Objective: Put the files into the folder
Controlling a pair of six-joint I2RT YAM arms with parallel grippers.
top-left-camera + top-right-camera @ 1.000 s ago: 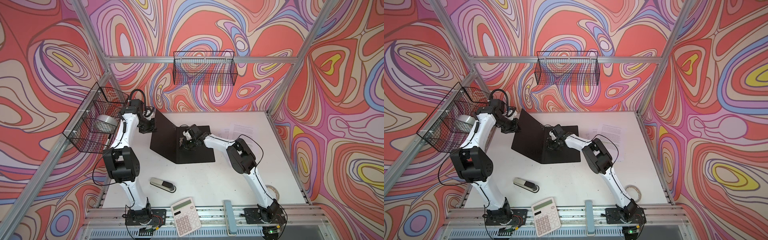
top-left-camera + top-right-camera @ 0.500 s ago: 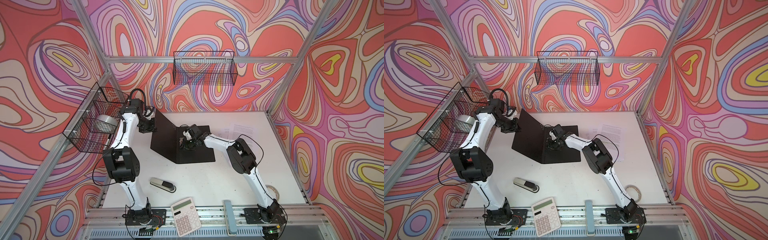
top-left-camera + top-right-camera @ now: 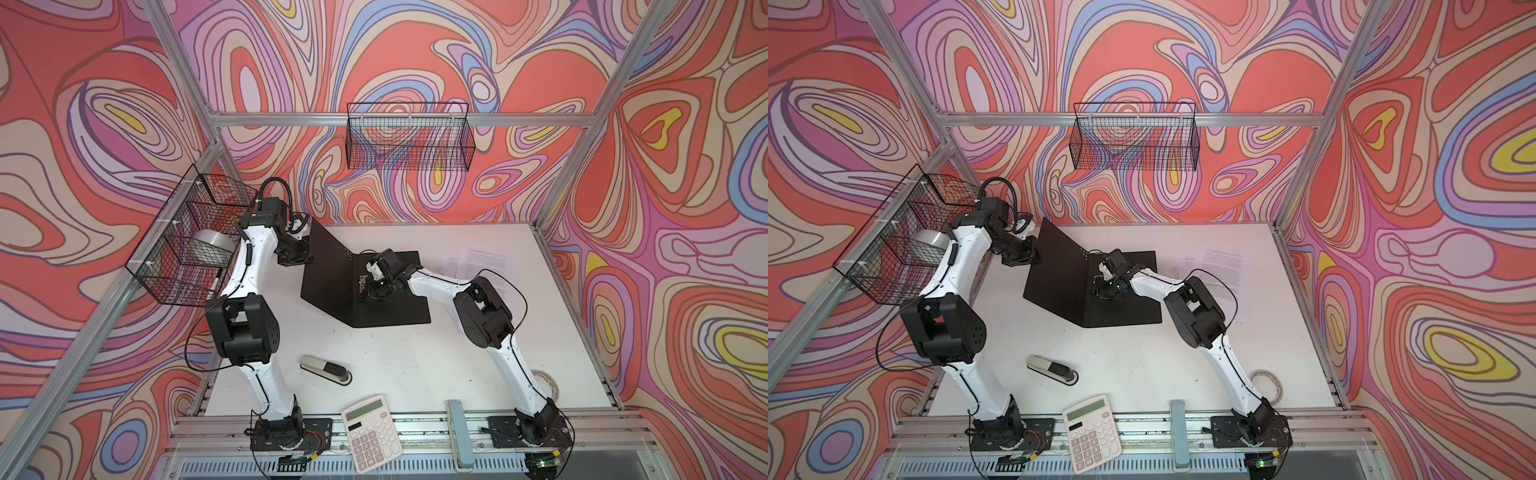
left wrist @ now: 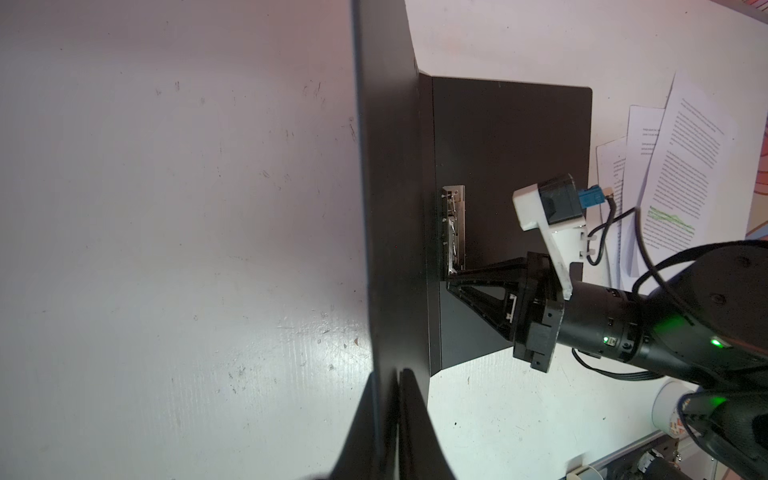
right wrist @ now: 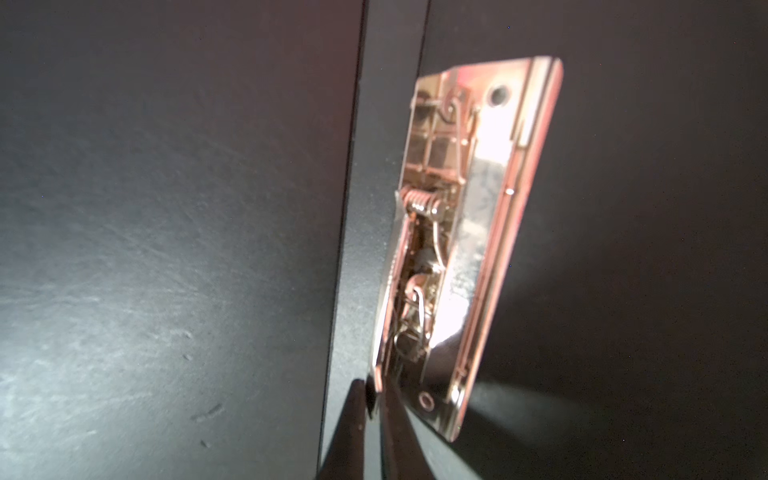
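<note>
The folder (image 3: 395, 307) (image 3: 1129, 307) lies open near the table's middle, black inside up. Its left cover (image 3: 328, 266) stands raised. My left gripper (image 3: 309, 259) (image 4: 397, 374) is shut on that cover's outer edge and holds it up. The metal spine clip (image 4: 455, 232) (image 5: 465, 232) sits by the fold. My right gripper (image 3: 365, 284) (image 5: 374, 390) reaches in from the right. It is shut on the end of the clip's thin lever (image 5: 390, 291). The files (image 3: 484, 266) (image 4: 681, 166), white printed sheets, lie loosely fanned on the table right of the folder, one with a green band.
A stapler (image 3: 326, 370) lies at the front centre, with a calculator (image 3: 372, 432) on the front rail and a tape roll (image 3: 546, 382) at the front right. Wire baskets hang on the left wall (image 3: 166, 266) and back wall (image 3: 409, 141).
</note>
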